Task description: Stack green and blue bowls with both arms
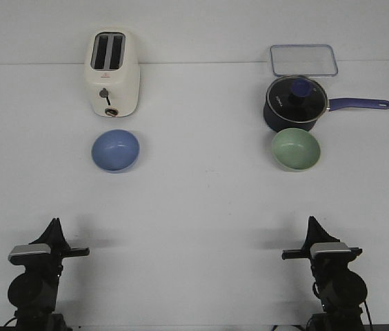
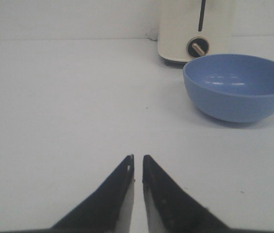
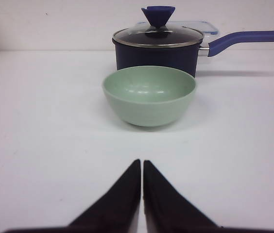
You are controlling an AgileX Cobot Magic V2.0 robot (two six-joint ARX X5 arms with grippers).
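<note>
Low in the front view, at the bottom left corner of the frame, the left gripper (image 1: 54, 222) sits above the white table (image 1: 201, 207); its wrist view shows the two dark fingers (image 2: 112, 199) drawn nearly together with only a thin slit between them, clenched on nothing. At the bottom right corner the right gripper (image 1: 312, 221) mirrors it, and its own wrist view shows its fingers (image 3: 161, 204) likewise pressed almost tip to tip — empty too.

Farther up, left of centre, the blue bowl (image 1: 115, 149) stands upright on the table, well apart from the left gripper. Across the frame, right of centre, the green bowl (image 1: 295, 148) also stands upright, mouth open upward, well apart from the blue one.

Just behind the blue bowl is a cream toaster (image 1: 112, 72), in the upper left. Just behind the green bowl sits a dark navy saucepan (image 1: 294, 103) with a glass lid — its blue handle points toward the right edge. Beyond it, in the upper right, lies a clear rectangular lid (image 1: 303, 60).
</note>
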